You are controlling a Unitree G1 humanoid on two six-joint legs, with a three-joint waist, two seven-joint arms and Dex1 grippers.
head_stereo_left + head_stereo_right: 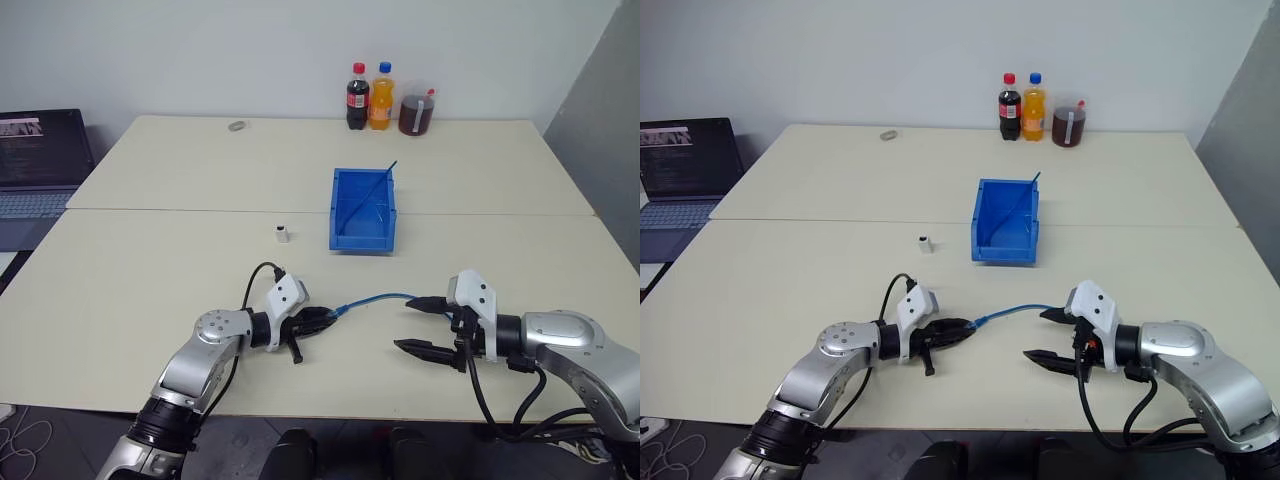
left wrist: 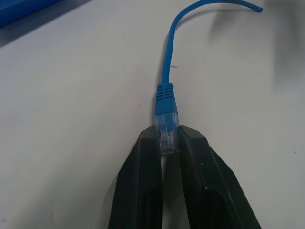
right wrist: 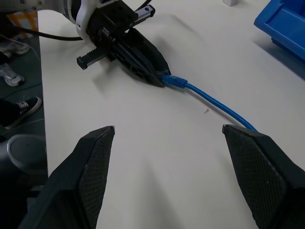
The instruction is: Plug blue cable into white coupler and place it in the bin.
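Nearest the table's front edge, the left gripper (image 1: 325,318) is clamped on the clear plug of the blue cable (image 1: 385,298), the right gripper (image 1: 417,324) gapes empty just beside it, and beyond the cable stand the white coupler (image 1: 283,235) and the bin (image 1: 363,209).

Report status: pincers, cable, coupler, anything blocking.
Left pincer shut on blue cable plug. Right pincer open, empty. White coupler on table beside bin, unplugged. Nothing in the way.
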